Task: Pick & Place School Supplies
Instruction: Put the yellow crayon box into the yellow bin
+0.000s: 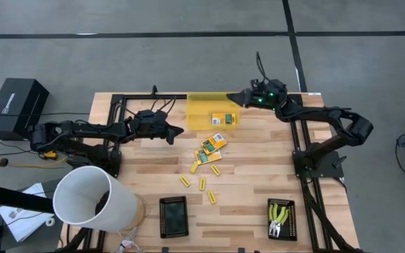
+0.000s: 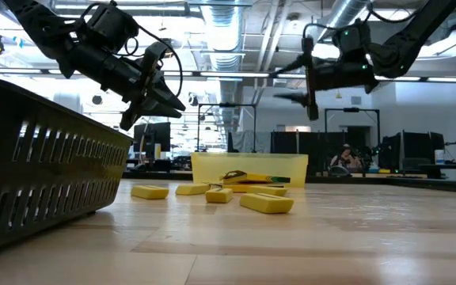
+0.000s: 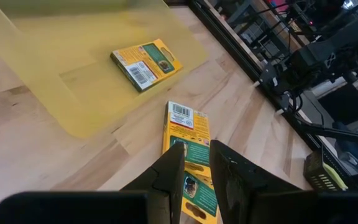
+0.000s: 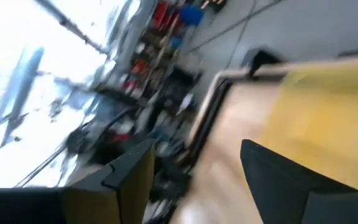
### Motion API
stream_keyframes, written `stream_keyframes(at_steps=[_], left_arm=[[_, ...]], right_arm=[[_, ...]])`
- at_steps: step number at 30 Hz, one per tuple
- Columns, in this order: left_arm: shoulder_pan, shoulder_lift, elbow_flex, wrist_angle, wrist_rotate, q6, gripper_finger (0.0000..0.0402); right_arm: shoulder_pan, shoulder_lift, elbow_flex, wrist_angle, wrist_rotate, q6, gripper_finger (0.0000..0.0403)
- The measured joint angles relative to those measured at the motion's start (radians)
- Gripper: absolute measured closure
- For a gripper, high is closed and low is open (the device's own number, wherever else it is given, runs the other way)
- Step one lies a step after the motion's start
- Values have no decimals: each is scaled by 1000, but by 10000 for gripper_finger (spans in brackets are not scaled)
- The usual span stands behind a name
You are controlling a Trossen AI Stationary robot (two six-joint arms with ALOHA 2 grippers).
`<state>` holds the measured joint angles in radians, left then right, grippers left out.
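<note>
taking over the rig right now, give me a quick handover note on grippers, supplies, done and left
Left gripper: near shut, empty, raised beside the yellow bin, aimed at the loose boxes.
Right gripper: open, empty, raised over the bin's far right corner.
Done: one printed box lies in the bin; two hand tools lie in the right black tray.
Left: the loose boxes and five yellow sticks mid-table. The left black tray looks empty.
</note>
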<state>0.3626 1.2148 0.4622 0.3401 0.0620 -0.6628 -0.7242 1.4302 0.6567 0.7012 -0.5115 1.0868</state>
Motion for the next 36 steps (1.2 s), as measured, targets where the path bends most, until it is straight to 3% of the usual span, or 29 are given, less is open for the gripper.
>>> stream_keyframes(at_steps=[8, 11, 14, 18, 24, 36], left_arm=[[-2, 0, 0, -3, 22, 15, 330], [-16, 0, 1, -12, 75, 140, 330], [-69, 0, 3, -62, 86, 287, 330], [-149, 1, 45, -252, 58, 421, 330], [-248, 52, 139, -316, -92, 665, 326], [-313, 418, 380, -321, -168, 1057, 282]], right_arm=[[152, -80, 18, -405, -41, -127, 221], [217, -83, 17, -518, 2, -168, 229], [259, -83, 17, -511, 30, -166, 230], [270, -84, 17, -459, 49, -124, 225], [258, -85, 18, -420, 57, -67, 221], [321, -85, 18, -365, 77, -2, 233]])
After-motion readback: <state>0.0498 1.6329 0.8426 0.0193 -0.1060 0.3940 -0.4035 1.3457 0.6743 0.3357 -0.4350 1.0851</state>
